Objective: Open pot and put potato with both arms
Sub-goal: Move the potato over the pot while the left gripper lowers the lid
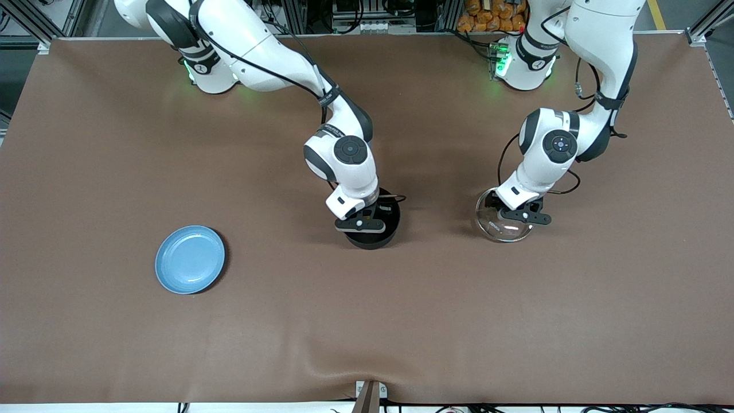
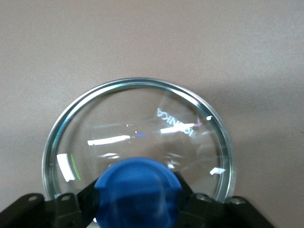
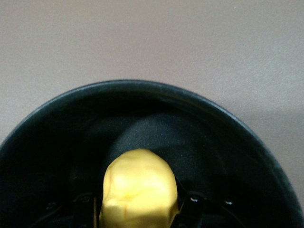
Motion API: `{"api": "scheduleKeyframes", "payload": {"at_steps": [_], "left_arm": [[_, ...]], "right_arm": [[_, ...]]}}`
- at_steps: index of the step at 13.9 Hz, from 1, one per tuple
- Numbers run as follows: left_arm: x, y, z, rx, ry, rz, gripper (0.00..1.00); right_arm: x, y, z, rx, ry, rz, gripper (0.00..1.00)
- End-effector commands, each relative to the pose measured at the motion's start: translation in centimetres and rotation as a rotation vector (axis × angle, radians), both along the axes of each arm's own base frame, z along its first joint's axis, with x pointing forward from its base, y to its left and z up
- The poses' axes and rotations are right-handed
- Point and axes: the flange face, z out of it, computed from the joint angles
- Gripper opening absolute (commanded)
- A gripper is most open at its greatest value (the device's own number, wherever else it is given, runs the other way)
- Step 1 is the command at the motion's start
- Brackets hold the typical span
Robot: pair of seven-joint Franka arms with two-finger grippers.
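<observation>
A flat light-blue plate (image 1: 190, 259) sits on the brown table (image 1: 459, 321). It lies toward the right arm's end.

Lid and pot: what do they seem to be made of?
The lid: clear glass with a shiny metal-looking rim, the table showing through and bright glints on it; its blue knob looks like matte plastic. The pot: black, dull, faintly textured inside, probably coated metal, though that is uncertain.
</observation>
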Motion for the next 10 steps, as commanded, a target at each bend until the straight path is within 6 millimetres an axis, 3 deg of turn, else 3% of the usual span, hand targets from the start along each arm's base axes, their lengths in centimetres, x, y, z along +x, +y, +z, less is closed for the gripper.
{"api": "scheduleKeyframes", "payload": {"at_steps": [1, 3, 4, 8, 10], "left_arm": [[0.2, 0.2, 0.7, -0.012, -0.023, -0.016, 1.0], [0.8, -0.1, 1.8, -0.02, -0.045, -0.022, 1.0], [1.6, -0.4, 3.5, -0.031, -0.074, -0.02, 1.0], [4.0, -2.4, 10.2, -0.062, -0.107, -0.038, 1.0], [5.7, -3.5, 15.5, -0.063, -0.066, -0.048, 1.0]], "right_arm": [[0.5, 0.3, 0.1, 0.0, -0.016, -0.019, 0.59], [0.6, 0.3, 0.2, 0.0, -0.018, -0.018, 0.85], [0.6, 0.4, 0.3, 0.001, -0.019, -0.016, 0.96], [1.0, 0.1, 1.4, 0.001, -0.024, -0.018, 1.0], [1.3, -0.3, 2.8, -0.006, -0.023, -0.019, 1.0]]}}
